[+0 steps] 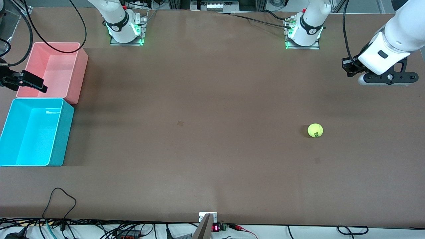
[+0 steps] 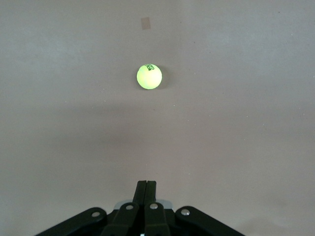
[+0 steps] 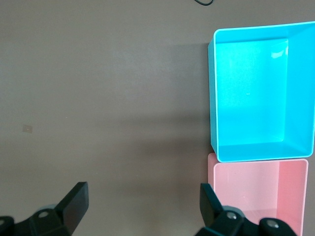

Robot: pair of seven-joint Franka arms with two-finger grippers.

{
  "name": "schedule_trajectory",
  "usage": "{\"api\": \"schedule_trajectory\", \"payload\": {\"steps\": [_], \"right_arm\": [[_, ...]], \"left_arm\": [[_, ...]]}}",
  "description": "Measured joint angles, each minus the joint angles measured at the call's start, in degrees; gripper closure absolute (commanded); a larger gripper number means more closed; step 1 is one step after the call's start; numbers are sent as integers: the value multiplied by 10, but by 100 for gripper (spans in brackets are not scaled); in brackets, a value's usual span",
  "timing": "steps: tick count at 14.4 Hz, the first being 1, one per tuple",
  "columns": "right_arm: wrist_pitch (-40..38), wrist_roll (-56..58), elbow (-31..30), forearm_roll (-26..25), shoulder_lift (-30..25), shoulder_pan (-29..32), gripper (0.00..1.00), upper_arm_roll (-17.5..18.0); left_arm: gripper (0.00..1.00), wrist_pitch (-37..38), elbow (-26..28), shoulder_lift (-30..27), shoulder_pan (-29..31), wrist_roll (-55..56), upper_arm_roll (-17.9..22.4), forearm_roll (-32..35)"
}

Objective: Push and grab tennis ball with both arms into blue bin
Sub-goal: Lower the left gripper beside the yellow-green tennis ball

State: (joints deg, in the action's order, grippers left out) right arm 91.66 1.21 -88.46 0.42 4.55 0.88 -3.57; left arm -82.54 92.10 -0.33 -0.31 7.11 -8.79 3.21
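Note:
The yellow-green tennis ball (image 1: 315, 130) (image 2: 149, 76) rests on the brown table toward the left arm's end, with its dark logo showing. My left gripper (image 2: 146, 183) is shut with nothing between its fingers, held above the table with the ball a good way ahead of it. Its hand (image 1: 386, 78) hangs over the table top at that end. The blue bin (image 1: 63, 136) (image 3: 212, 98) stands empty at the right arm's end. My right gripper (image 1: 25, 81) (image 3: 142, 199) is open and empty, hovering by the pink bin next to the blue one.
An empty pink bin (image 1: 80, 74) (image 3: 256, 196) touches the blue bin, farther from the front camera. A small tape mark (image 1: 180, 123) lies mid-table. Loose cables (image 1: 59, 199) trail over the table's near edge. The two arm bases (image 1: 126, 30) (image 1: 303, 33) stand along the table's far edge.

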Motion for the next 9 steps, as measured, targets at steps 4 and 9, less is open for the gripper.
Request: {"api": "schedule_trajectory", "payload": {"steps": [4, 9], "right_arm": [[0, 0, 0, 0, 0, 0, 0, 0], [0, 0, 0, 0, 0, 0, 0, 0]], "left_arm": [[100, 8, 0, 1, -2, -45, -2, 5], [100, 34, 0, 21, -15, -229, -20, 61]]}}
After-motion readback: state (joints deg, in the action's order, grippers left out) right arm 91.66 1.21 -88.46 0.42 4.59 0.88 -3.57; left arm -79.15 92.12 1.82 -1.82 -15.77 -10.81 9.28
